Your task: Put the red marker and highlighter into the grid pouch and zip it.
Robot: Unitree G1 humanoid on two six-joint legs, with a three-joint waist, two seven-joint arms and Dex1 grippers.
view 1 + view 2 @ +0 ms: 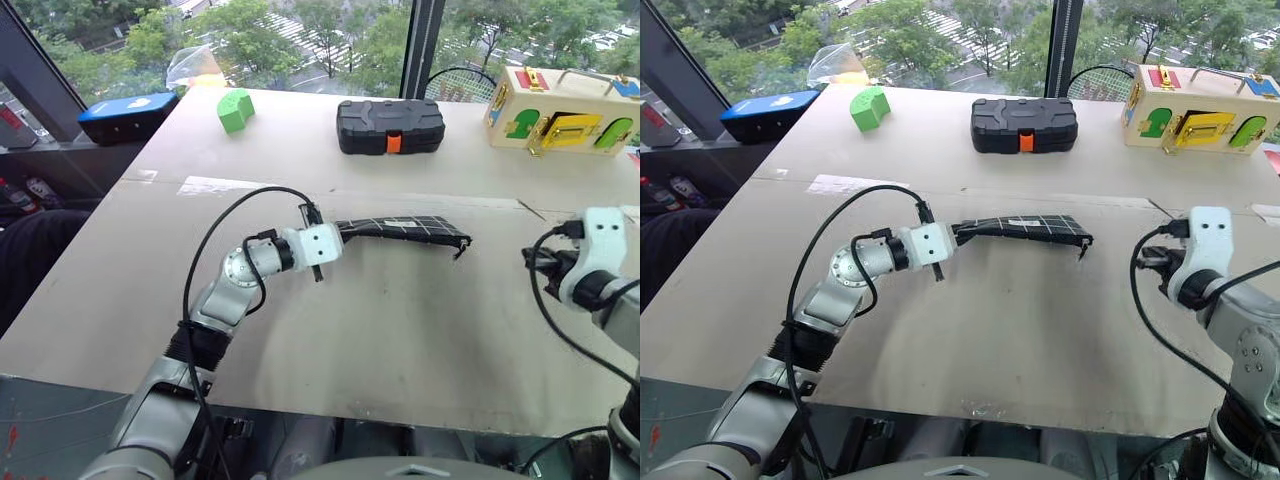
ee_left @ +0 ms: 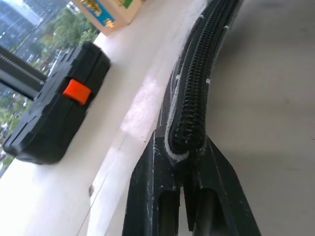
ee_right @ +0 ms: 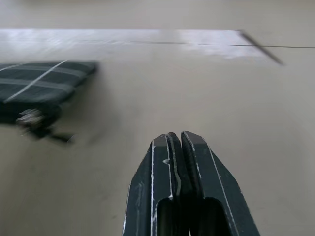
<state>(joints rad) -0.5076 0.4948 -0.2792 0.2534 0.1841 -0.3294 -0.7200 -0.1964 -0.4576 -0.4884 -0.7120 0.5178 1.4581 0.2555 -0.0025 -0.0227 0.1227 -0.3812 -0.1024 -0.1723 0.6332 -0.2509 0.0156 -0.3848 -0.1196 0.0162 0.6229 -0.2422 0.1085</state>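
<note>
Item: flat black fabric grid pouch with white lines (image 1: 405,229), centre of the frame, one end pinched and lifted by the left gripper (image 2: 189,150).
Detail: zipper cord pull (image 1: 459,247) at the far end, apparently zipped; right gripper (image 3: 176,142) clenched, empty, at right. Advice: lower the pouch flat before letting go.

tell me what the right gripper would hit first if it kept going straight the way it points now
Probably nothing but bare table. The shut right gripper points slightly down at open tabletop, and the grid pouch lies off to the side of that line.
</note>
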